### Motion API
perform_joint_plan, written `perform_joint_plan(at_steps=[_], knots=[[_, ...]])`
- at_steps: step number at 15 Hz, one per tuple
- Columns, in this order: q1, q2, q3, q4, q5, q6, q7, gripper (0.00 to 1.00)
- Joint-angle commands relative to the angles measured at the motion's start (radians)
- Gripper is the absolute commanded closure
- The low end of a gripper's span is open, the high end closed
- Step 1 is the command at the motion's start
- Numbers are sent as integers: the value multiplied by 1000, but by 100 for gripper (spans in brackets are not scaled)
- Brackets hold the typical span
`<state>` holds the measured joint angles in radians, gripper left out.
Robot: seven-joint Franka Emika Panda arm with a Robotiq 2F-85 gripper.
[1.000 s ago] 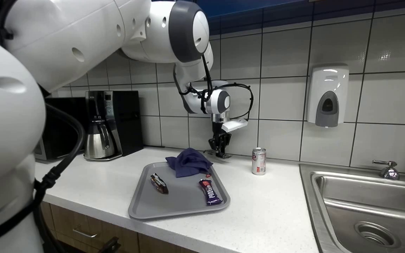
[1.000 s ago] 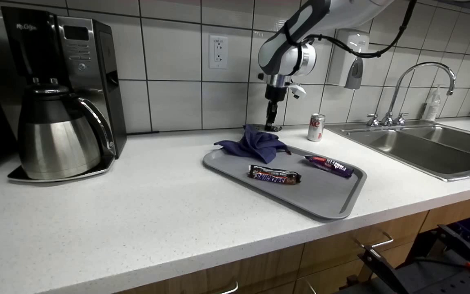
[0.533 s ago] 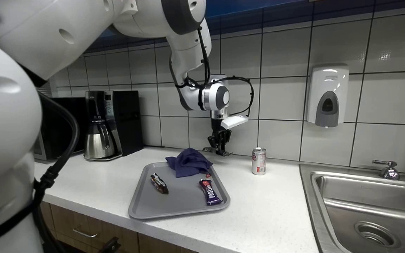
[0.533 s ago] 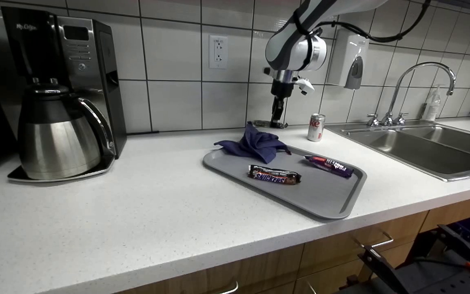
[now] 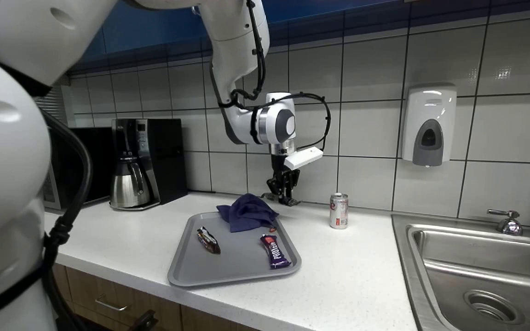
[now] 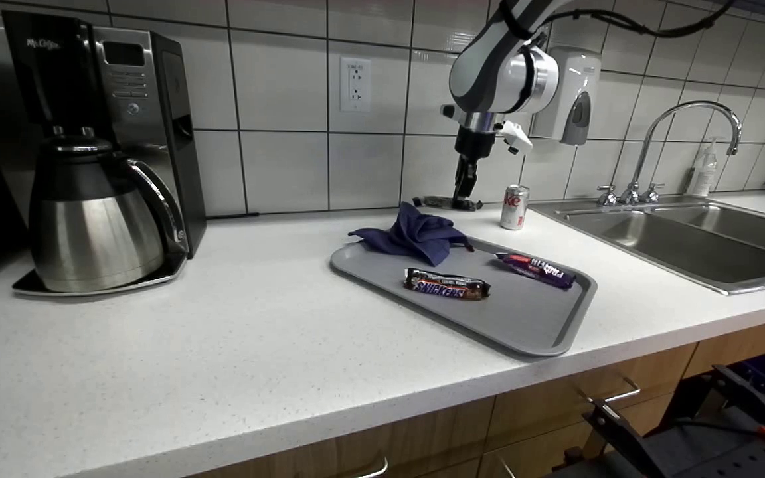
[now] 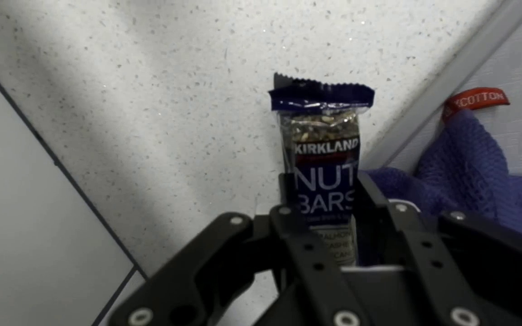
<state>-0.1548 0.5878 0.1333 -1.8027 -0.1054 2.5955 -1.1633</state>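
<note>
My jaws're clamped on 1 nut bar [image 7: 326,181], nr wall edge of bench [image 5: 338,276]; 1 tray [image 5: 237,266] w/ 2 wrapped bars [image 6: 447,285], 1 cloth [image 5: 248,214] @ back edge.

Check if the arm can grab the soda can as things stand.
Probably not: the tool grips the nut bar, so its jaws are taken. The way itself looks free: the soda can stands upright on the counter, with nothing visible between it and the tool.
</note>
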Motion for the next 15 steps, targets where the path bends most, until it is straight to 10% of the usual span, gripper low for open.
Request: perform_joint_plan(at_steps=[1, 15], knots=[[-15, -132, 13, -185, 13, 78, -25, 90], [12, -423, -3, -548, 61, 140, 2, 90]])
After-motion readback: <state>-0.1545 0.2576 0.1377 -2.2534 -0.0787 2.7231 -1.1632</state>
